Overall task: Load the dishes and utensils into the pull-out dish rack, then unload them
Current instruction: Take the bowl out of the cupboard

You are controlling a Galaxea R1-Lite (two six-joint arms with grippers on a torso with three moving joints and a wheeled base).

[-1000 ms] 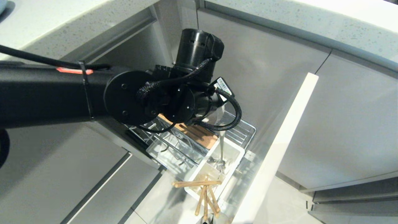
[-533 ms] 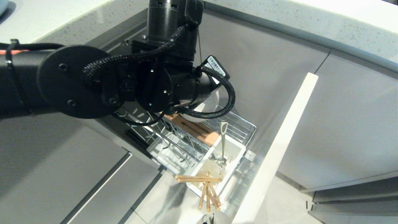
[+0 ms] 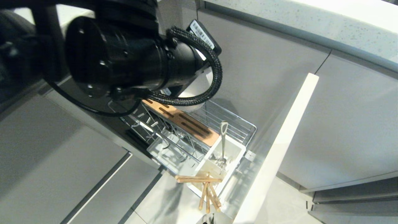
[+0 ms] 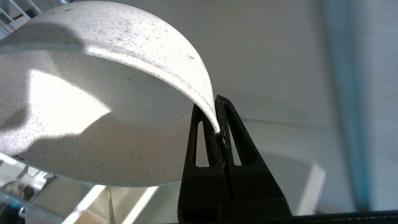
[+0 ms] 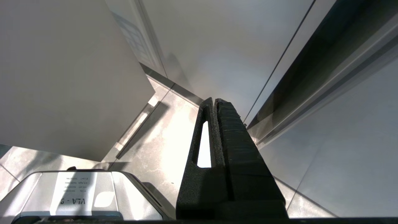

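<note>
My left tool [image 4: 217,124] pinched one bowl [image 4: 93,109] by its rim above the rack [image 3: 230,127]; one spoon [image 3: 223,143] and several chopsticks [image 3: 199,179] sat in its caddy [image 3: 238,155]. Right tool [image 5: 215,102] hung closed, empty.

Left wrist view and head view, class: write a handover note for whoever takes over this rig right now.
Left end effector: shut on the rim of the small cream-white speckled bowl, held above the chrome wire pull-out dish rack.
Right end effector: shut, empty, parked over the floor.
Light wooden chopsticks and slim silver metal utensil sit in the white plastic caddy.
Left: set the bowl down, then unload the utensils.
</note>
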